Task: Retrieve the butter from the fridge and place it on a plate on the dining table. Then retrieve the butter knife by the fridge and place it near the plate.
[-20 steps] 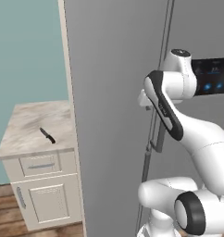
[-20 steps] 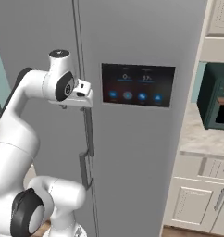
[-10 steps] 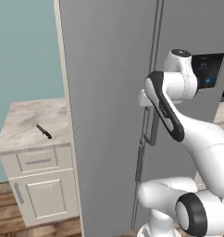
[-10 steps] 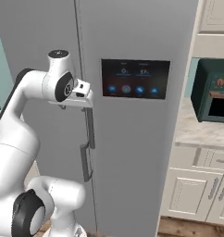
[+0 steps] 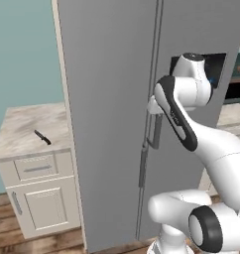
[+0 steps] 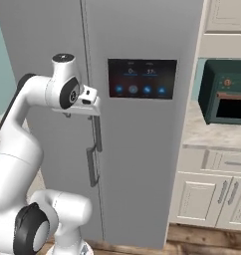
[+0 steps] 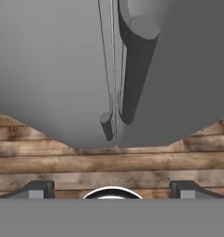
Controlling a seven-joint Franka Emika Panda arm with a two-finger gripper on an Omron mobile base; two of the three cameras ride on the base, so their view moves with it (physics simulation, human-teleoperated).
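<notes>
**Hand spread at the fridge handles, knife off to the left**

The white arm's hand [image 6: 95, 107] sat high against the tall plain grey double-door fridge [image 5: 112, 99], just at the seam between the doors, near the top of a long vertical grey handle [image 6: 94, 159]. In the hand view its two dark fingertips [image 7: 37, 189] stood wide apart with nothing between them, looking down along the handles [image 7: 137, 65] to the wooden floor [image 7: 109, 166]. The small black-handled butter knife [image 5: 42, 137] lay well to the left of the hand and lower, on the marbled surface of a small cream drawer cabinet [image 5: 37, 198] beside the fridge. The arm rose from its base, elbow bent, forearm reaching to the doors.
</notes>
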